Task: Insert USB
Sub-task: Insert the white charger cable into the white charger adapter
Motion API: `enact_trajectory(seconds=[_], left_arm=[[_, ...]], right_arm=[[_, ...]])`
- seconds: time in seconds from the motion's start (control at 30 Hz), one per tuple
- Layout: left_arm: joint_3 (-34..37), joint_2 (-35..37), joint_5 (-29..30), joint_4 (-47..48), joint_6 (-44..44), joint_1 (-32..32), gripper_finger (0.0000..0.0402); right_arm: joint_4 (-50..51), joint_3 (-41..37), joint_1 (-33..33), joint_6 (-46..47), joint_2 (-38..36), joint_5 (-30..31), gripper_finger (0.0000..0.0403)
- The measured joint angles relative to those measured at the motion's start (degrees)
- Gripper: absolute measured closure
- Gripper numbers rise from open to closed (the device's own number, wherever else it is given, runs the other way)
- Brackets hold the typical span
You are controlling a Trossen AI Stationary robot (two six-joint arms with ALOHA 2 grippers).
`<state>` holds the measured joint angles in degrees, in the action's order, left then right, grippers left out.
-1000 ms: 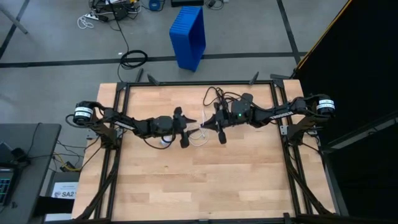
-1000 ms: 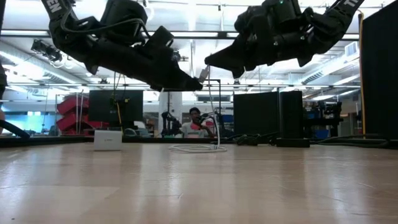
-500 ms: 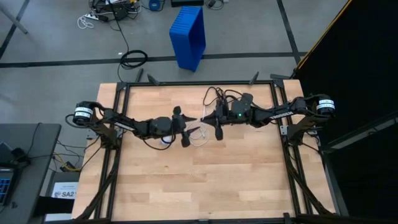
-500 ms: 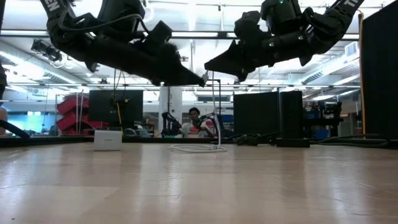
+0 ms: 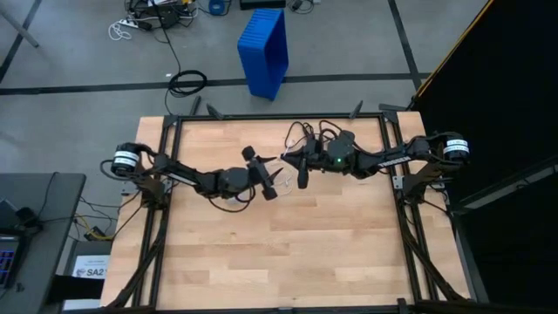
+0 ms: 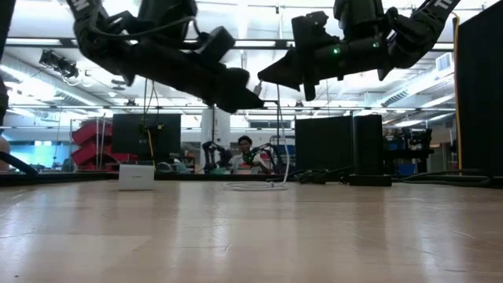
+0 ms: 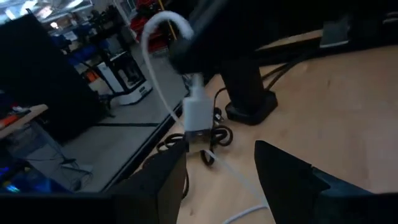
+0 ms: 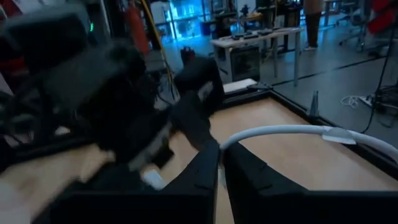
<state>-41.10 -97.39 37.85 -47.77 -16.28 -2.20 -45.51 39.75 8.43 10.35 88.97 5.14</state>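
Both arms reach in from the two side edges of the table and meet above its far middle part. The left gripper [image 5: 269, 177] has its fingers spread apart. The right gripper [image 5: 294, 162] has its fingers pressed together.

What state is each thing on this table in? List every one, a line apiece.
Left gripper: open, raised over the table, holding nothing, pointed at the plug.
Right gripper: shut on the white cable near its plug, raised over the table.
Plug: hanging in the air below the right gripper, not plugged into anything.
White cable: loop lying on the table, one end lifted.
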Motion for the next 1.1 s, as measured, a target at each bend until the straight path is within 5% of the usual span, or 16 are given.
enact_trajectory(seconds=[0.23, 0.63, 1.1], left_arm=[[-3.7, -2.8, 13.7, 0.1, -3.2, -2.0, 0.0227], [-5.6, -2.8, 15.1, -0.5, -2.6, -2.7, 0.0233], [-6.0, -2.8, 13.1, 0.1, -2.2, -2.7, 0.0315]], right_arm=[[0.7, 0.0, -0.6, 0.0, 0.0, 1.4, 0.0403], [0.7, 0.0, -0.6, 0.2, 0.0, 2.8, 0.0403], [0.6, 0.0, -0.6, 0.3, 0.0, 2.8, 0.0403]])
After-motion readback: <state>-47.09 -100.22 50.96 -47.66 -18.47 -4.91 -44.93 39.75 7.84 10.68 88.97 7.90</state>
